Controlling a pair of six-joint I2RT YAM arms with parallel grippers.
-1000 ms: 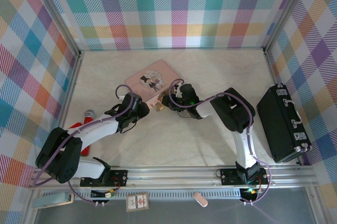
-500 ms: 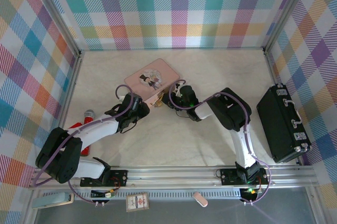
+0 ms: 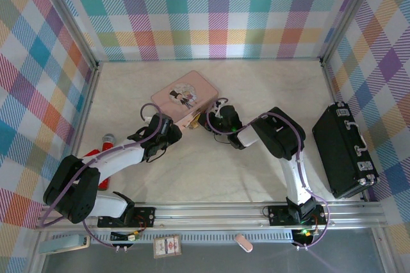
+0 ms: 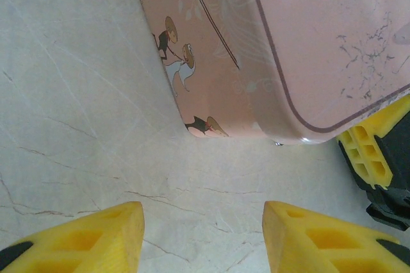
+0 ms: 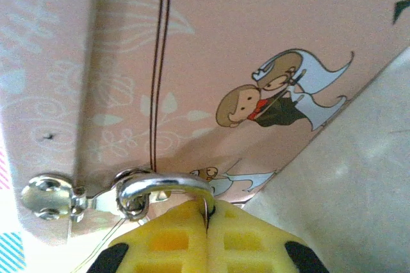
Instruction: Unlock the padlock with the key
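The pink box [image 3: 184,97] lies mid-table, its silver latch [image 5: 48,196] on the near long side. The padlock's silver shackle [image 5: 166,183] hooks through that latch; its brass body [image 3: 193,122] is hidden behind my fingers in the right wrist view. My right gripper [image 5: 206,212] [image 3: 204,119] is shut just under the shackle, a thin silver sliver pinched in the seam, apparently the key. My left gripper [image 4: 202,234] [image 3: 172,127] stands open over bare table just short of the box's corner [image 4: 282,135], nothing between its fingers. A right finger [image 4: 368,151] shows beside the box.
A black case [image 3: 343,151] lies at the right wall. A red-handled object [image 3: 102,151] sits by the left arm. Checked walls close in three sides, and a metal rail [image 3: 211,212] runs along the near edge.
My right gripper has closed fully at the padlock and edged slightly away from the near rail. The pink box shifted a little. The left arm has stayed still.
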